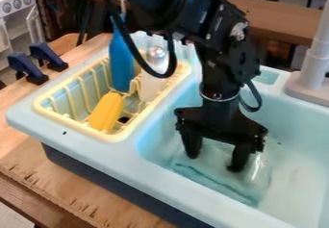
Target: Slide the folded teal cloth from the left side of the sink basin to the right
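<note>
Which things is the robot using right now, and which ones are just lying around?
In the job:
- gripper, down at the clear container
- clear container, in the sink
- sink

Just lying about:
- yellow rack
- blue bottle, white bottle and yellow thing, all in the rack
- blue clamps

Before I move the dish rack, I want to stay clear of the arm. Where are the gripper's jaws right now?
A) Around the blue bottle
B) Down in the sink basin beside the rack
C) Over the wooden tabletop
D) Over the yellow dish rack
B: the gripper hangs with its jaws spread apart inside the light-blue sink basin, beside the yellow dish rack.
</note>
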